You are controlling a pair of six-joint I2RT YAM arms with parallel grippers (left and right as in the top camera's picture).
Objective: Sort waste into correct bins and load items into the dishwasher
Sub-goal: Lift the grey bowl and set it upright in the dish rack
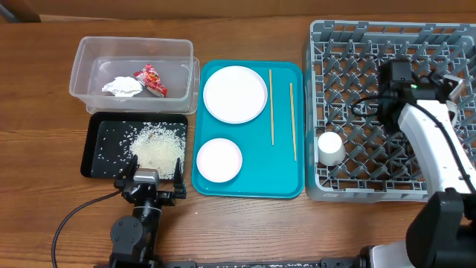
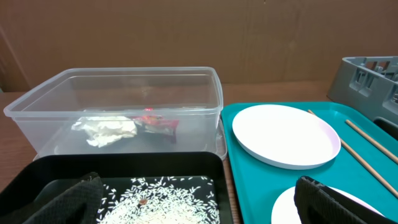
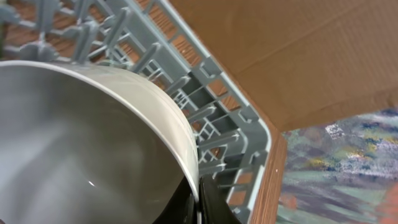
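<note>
The right pincer is clamped on the rim of the bowl, holding it inside the rack, with pegs just beyond it. Loading the bowl looks to be the step in hand. Next it likely needs seating among the pegs, then release. The cup stands in the rack, left of this pincer. The left pincer hangs wide apart over the near edge of the black tray, rice just ahead. Plate, small dish and chopsticks lie to its right.
</note>
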